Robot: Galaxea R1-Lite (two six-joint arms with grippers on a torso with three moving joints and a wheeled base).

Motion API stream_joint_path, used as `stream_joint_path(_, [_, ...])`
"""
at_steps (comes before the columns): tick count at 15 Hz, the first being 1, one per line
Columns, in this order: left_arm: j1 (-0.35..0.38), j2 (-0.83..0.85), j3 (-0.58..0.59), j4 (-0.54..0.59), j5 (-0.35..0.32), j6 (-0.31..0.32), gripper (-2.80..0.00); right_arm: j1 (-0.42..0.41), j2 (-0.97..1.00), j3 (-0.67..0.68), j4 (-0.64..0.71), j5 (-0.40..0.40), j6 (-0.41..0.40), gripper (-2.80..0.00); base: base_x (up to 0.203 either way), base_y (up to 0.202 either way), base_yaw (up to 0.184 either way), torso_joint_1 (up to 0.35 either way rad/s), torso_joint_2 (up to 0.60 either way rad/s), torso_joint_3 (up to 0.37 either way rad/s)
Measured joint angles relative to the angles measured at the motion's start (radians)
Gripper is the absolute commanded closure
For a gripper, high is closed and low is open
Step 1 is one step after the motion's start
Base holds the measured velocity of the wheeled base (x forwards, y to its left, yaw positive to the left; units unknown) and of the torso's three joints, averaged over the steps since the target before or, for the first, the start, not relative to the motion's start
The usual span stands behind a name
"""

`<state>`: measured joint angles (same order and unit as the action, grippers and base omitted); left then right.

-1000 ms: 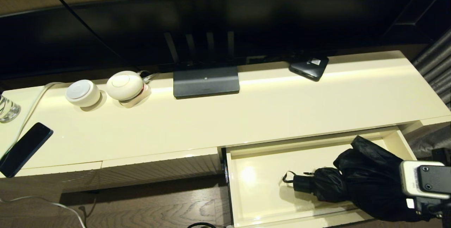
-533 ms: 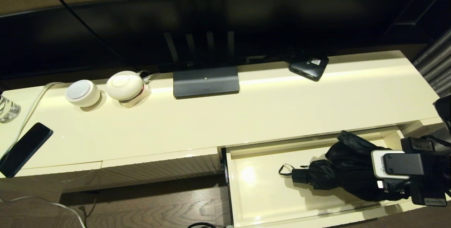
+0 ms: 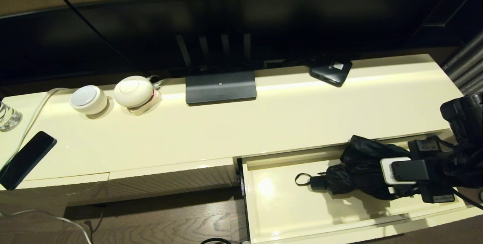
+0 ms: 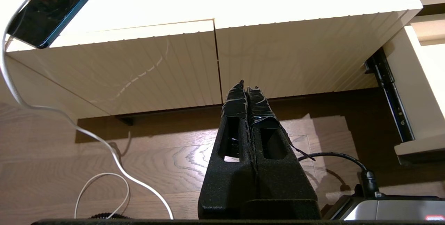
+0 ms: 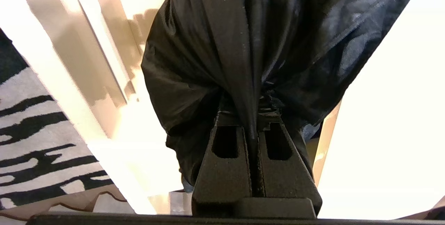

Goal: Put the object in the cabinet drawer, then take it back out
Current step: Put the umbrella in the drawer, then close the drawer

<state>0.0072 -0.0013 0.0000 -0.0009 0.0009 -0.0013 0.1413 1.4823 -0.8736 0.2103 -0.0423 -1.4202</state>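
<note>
Now, with the right gripper (image 5: 256,117) clamped shut on a pinched fold of the black umbrella (image 3: 358,168), lower slowly and level into the right half of the open cabinet drawer (image 3: 279,214). Keep the bunched canopy clear of the front edge of the cabinet top (image 3: 264,127), which it overlaps in the head view; impossible to tell whether touching there. Judging by the shadow beneath, probably hanging just above the drawer floor rather than resting on it. Let go only once the weight sits on the floor, since a grip on loose cloth alone gives little control of the stiff core inside. Aim the short cylindrical handle (image 3: 318,183) and its thin wrist loop (image 3: 300,179) leftward along the drawer, well inside the side walls. For the later pick-up, better to grasp across the folded body than by a single flap. As for materials: slick, slightly shiny woven fabric, soft, creased and likely to slip or sag; hard matte handle; glossy smooth cream drawer interior, shallow and wide, apt to let the umbrella slide. Finely ribbed cream panel (image 4: 139,68) to the left of the drawer. Left gripper (image 4: 247,93) parked low in front of that panel, fingers pressed together on nothing. Flat phone (image 3: 26,159) and small black box (image 3: 331,71) on the top, well apart from the work.
</note>
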Motion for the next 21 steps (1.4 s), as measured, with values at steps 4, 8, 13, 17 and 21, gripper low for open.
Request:
stream_joint_path(4, [0.0,0.0,0.0,0.0,0.0,0.0,0.0,-0.001,0.021,0.004,-0.005,0.0,-0.003,-2.8,0.0,0.0,0.0,0.0,0.0,0.0])
stream_joint_path(8, [0.0,0.0,0.0,0.001,0.0,0.0,0.0,0.0,0.017,0.006,-0.005,-0.001,-0.001,-2.8,0.0,0.0,0.0,0.0,0.0,0.0])
stream_joint_path(13, [0.0,0.0,0.0,0.0,0.0,0.0,0.0,0.016,-0.052,-0.01,0.0,0.001,0.092,-2.8,0.0,0.0,0.0,0.0,0.0,0.0])
stream_joint_path(17, [0.0,0.0,0.0,0.0,0.0,0.0,0.0,0.076,-0.169,-0.001,0.023,-0.005,0.345,0.0,0.0,0.0,0.0,0.0,0.0,0.0])
stream_joint_path(21, [0.0,0.0,0.0,0.0,0.0,0.0,0.0,0.137,-0.289,0.035,0.196,-0.004,0.508,0.0,0.0,0.0,0.0,0.0,0.0,0.0])
